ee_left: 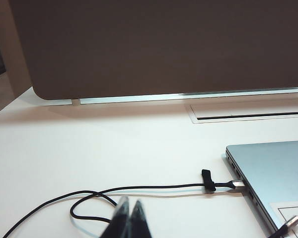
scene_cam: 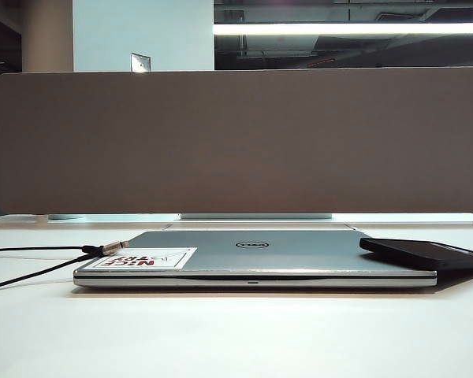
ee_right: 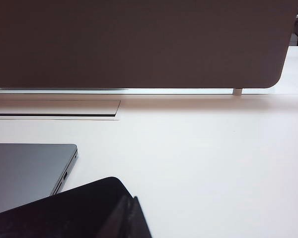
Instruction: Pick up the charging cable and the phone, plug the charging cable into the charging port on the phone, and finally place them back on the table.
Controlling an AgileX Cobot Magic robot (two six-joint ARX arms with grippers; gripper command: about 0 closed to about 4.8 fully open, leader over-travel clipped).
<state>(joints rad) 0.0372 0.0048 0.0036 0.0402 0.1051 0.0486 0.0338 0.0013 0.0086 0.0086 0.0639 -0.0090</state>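
So both grippers are basically parked. The left gripper (ee_left: pixel 128 220) is clenched with nothing between its fingers, hanging well above the white table (ee_left: pixel 89 148), short of a loop of the charging cable (ee_left: pixel 139 189), not touching it as far as I can tell. The right gripper (ee_right: pixel 129 218) is pinched closed and empty too, sitting well above the table, clear of the phone (ee_right: pixel 64 208). Neither arm shows up in the exterior view at all. The cable runs in from the left side of the table, and its silvery plug (scene_cam: pixel 114 249) is lying on the left corner of the closed silver laptop (scene_cam: pixel 252 256), next to a red and white sticker (scene_cam: pixel 146 258). In the left wrist view another metal connector (ee_left: pixel 237 184) seems to sit at the laptop's side edge, though I can't say whether it's plugged in. The phone is lying flat on the right corner of the laptop lid, sticking out past the edge. So my read: nothing's done yet. Picking up both, plugging in and setting them back down are all left.
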